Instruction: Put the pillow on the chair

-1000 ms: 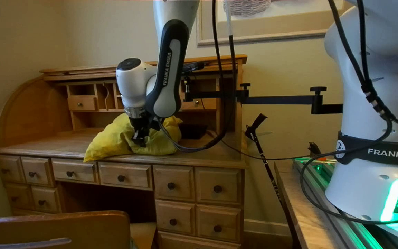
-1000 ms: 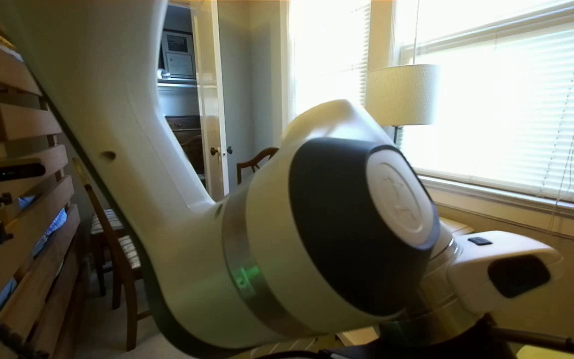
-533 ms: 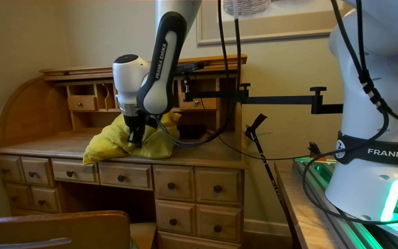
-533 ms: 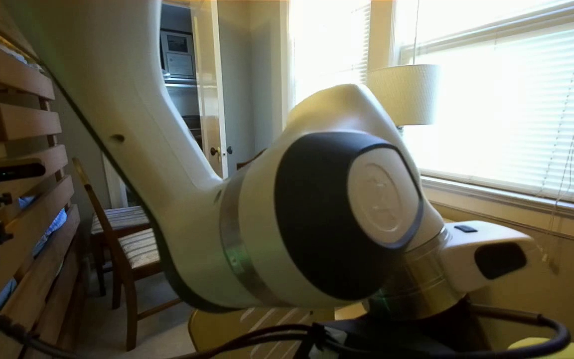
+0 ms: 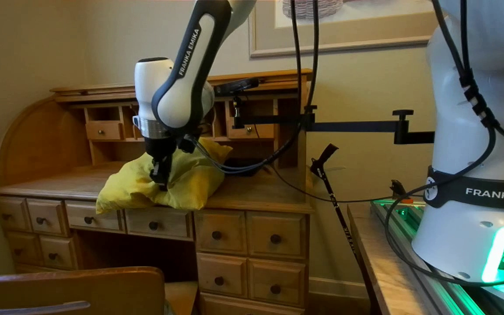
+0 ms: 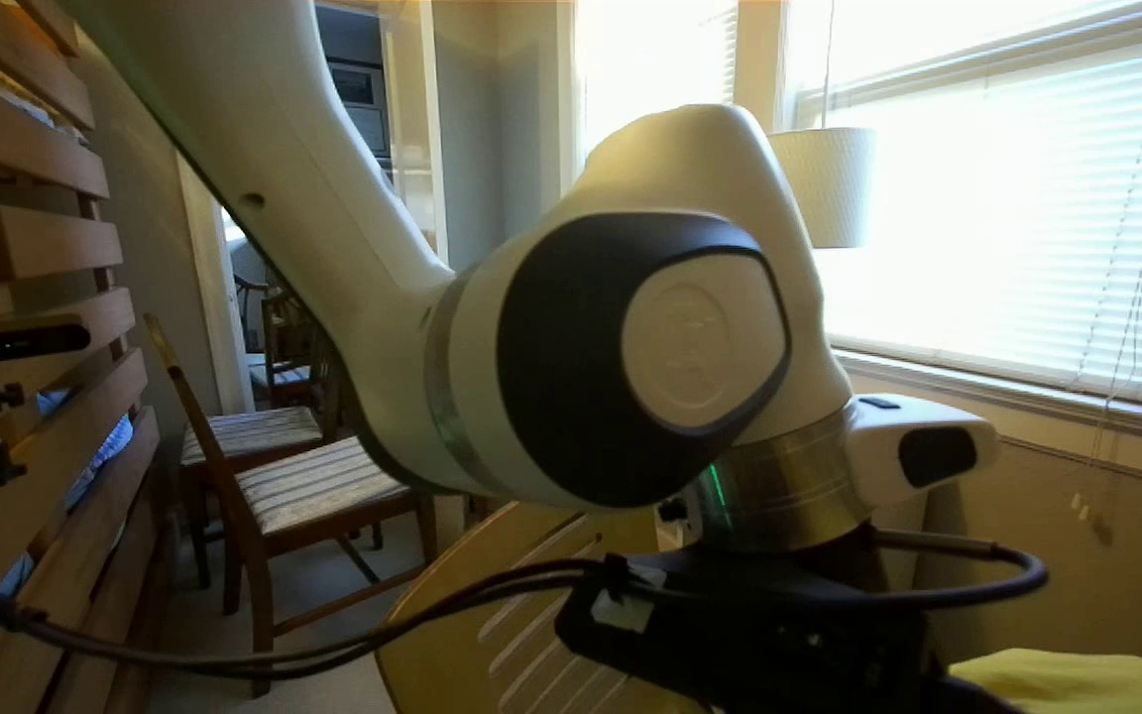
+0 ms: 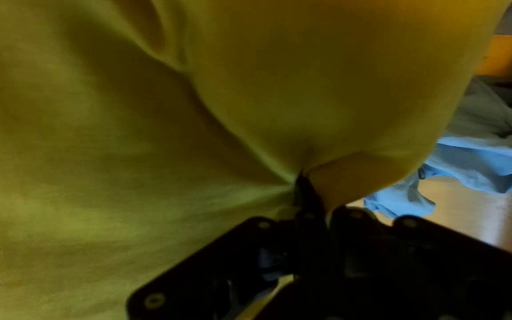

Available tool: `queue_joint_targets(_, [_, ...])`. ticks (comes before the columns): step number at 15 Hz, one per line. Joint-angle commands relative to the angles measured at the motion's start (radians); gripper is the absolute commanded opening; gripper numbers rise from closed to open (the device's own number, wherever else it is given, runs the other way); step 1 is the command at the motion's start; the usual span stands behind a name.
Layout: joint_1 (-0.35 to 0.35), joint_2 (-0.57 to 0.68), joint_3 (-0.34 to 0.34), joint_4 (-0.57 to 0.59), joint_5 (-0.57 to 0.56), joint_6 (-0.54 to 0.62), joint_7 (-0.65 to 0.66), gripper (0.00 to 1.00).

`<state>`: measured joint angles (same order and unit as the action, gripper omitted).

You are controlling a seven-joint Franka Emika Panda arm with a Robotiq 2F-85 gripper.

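Note:
The yellow pillow [image 5: 195, 181] is at the front edge of the wooden roll-top desk, and its lower corners overlap the drawer fronts. I cannot tell how much the desk bears it. It fills most of the wrist view [image 7: 118, 169], and a bit shows at the lower right of an exterior view [image 6: 1086, 682]. My gripper [image 5: 160, 181] points down and is shut on a fold of the pillow; creases run to the fingertips in the wrist view [image 7: 311, 200]. The chair's wooden back [image 5: 72, 288] stands front left, its seat [image 5: 181, 295] partly hidden; its slotted back also shows here [image 6: 521, 635].
The desk top [image 5: 50, 181] has cubbyholes behind it. A camera bar [image 5: 352, 127] reaches across at right. Cables [image 5: 256, 166] hang from the arm. Striped-seat chairs [image 6: 323, 481] stand beside a slatted wooden frame [image 6: 46, 416]. Blue cloth [image 7: 482, 155] shows in the wrist view.
In an exterior view the gripper has moved left and slightly down, and the wrist has become more upright. The pillow has come along, shifting left and further over the desk's front edge.

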<state>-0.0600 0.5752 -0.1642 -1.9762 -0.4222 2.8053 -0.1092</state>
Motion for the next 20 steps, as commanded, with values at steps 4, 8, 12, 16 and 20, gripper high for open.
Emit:
queue_joint_targets(4, [-0.118, -0.066, 0.192, -0.022, 0.157, -0.115, -0.283, 0.01])
queue_joint_targets(8, [-0.141, -0.069, 0.262, 0.011, 0.229, -0.207, -0.401, 0.01])
queue_joint_targets(12, [-0.127, -0.072, 0.291, 0.051, 0.26, -0.281, -0.46, 0.01])
queue_joint_targets(16, [-0.113, -0.075, 0.312, 0.102, 0.273, -0.34, -0.495, 0.01])
queue_joint_targets(20, [-0.098, -0.076, 0.332, 0.154, 0.289, -0.404, -0.536, 0.01])
